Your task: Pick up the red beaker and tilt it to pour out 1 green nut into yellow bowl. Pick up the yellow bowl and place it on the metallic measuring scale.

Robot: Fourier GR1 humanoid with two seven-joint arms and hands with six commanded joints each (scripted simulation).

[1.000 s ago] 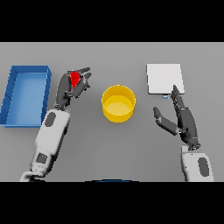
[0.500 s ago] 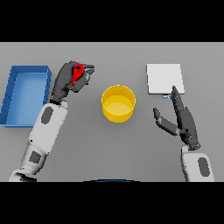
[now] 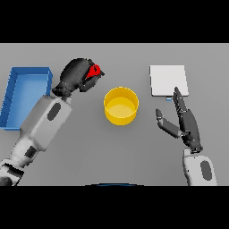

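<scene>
In the head view, the left hand (image 3: pixel 77 76) had its fingers wrapped around the red beaker (image 3: pixel 93 71), holding it off the table just left of the yellow bowl (image 3: pixel 120 105), probably so that tilting would drop a nut inside. The right hand (image 3: pixel 184 123) waited with straight, relaxed fingers below the scale (image 3: pixel 167 80), likely ready for the bowl. There was one beaker, one bowl, one scale and one blue bin (image 3: pixel 13 96); no nut could be made out.
</scene>
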